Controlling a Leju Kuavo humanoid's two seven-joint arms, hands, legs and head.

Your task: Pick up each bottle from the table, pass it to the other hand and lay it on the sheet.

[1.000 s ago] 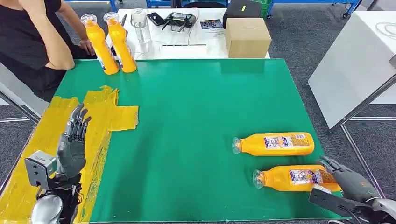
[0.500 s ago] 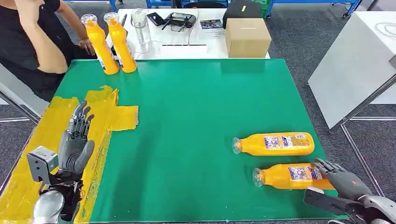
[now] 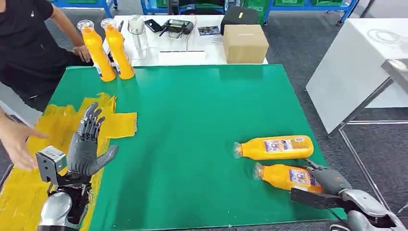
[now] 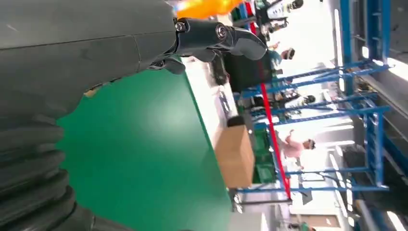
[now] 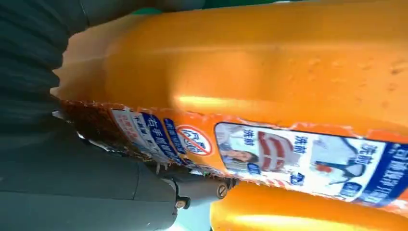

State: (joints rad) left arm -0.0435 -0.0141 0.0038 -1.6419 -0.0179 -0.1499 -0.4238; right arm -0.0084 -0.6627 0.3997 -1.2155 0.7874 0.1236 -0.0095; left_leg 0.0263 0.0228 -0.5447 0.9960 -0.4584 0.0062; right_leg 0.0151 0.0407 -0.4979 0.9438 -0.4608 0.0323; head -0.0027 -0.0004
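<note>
Head view: right hand (image 3: pixel 328 179) grasping near-edge bottle (image 3: pixel 284 176); left hand (image 3: pixel 85 147) released, fingers spread.

A lab or workshop was suggested: blue racks (image 3: pixel 308 5) were seen along the far wall, grey carpet (image 3: pixel 288 41) underfoot, and a white desk (image 3: pixel 187 45) strewn with gadgets, probably test gear, beside a box (image 3: pixel 245 43).

Overall light: bright, even and indoor, from overhead.
Shadows: soft and short, beneath the lying bottles (image 3: pixel 276 147) on the green mat (image 3: pixel 192 120).
Glare: the left wrist view was blown out white toward 2 o'clock; a highlight streak ran across the near bottle (image 5: pixel 269 62) in the right wrist view.
Blur: the person's hand (image 3: pixel 17 142) at 9 o'clock was smeared; the right wrist close-up was soft.
</note>
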